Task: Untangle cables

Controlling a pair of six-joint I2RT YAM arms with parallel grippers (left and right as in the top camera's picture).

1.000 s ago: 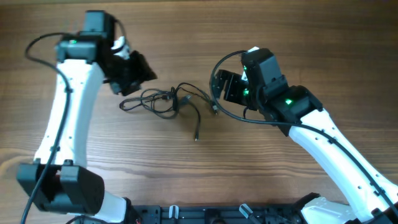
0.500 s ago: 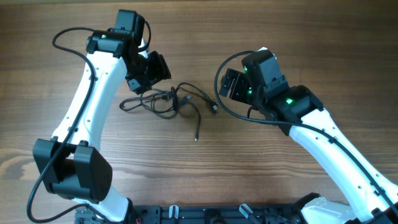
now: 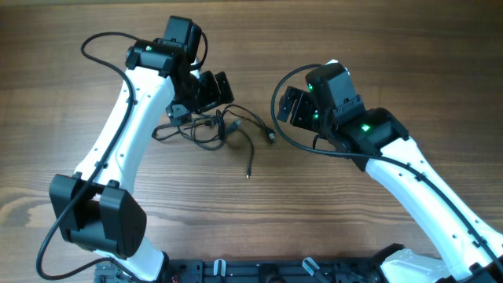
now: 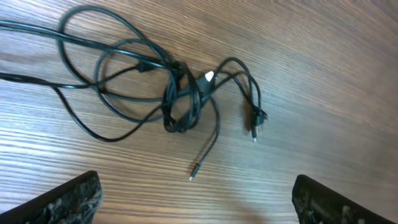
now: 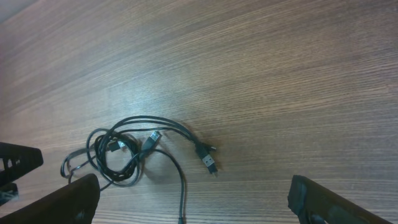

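On the brown wood-grain bench (image 3: 251, 224), thin black cables with silvery plug ends (image 3: 206, 130) lie bunched, one loose end trailing toward the near edge. The right gripper (image 5: 196, 200) hangs beside the bunch, jaws wide apart, holding nothing. The left gripper (image 4: 194, 198) hovers over the bunch's far side, jaws likewise wide, empty

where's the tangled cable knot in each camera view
Overhead: cable knot left of centre, upper half.
Left wrist: the knot sits near centre.
Right wrist: the knot sits lower left.
Shared landmark: the plug end trailing to the knot's right in all three.
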